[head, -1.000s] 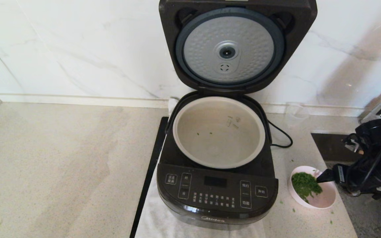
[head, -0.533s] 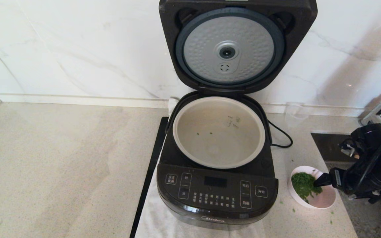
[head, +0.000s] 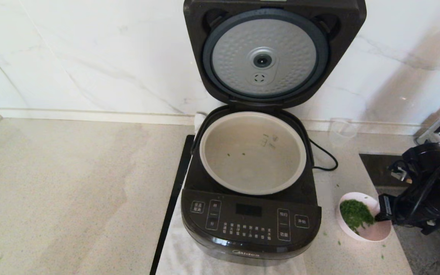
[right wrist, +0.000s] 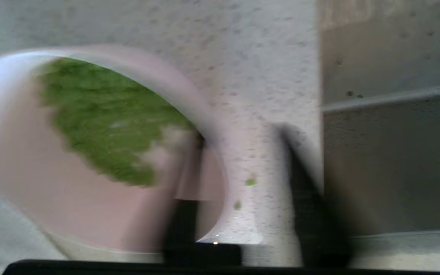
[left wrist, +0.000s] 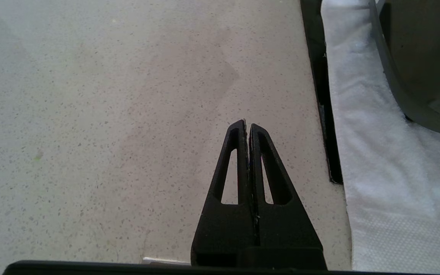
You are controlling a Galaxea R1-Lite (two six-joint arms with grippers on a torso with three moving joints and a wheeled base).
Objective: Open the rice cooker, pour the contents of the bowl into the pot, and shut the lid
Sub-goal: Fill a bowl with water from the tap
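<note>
The bowl sits on the counter at the cooker's 4 o'clock, just beside its front corner. The right pincer meets the bowl at the bowl's 3 o'clock rim. In the right wrist view one finger lies inside the rim and the other outside, so we read the pincer as closing on the bowl's thin wall, though that view is smeared.

The relation that matters is bowl to pot. The pot's mouth lies at the bowl's 10 o'clock and sits higher than the bowl's rim, so we judge the bowl must be lifted and carried that way before tipping. The right arm is the nearer one by far. The left pincer is parked with its fingers pressed together over bare counter out past the cooker's front-left corner.

The bowl is round and shallow, pale pink inside and white outside, and looks smooth and hard. The greens are a loose heap of fine chopped bits toward its 10 o'clock side, and a few crumbs lie on the counter. The pot is off-white and matte with a thin rim, wide next to the bowl. The lid stands open at 12 o'clock, with a dimpled silver disc in a grey ring. The cooker is glossy black on a white cloth.
</note>
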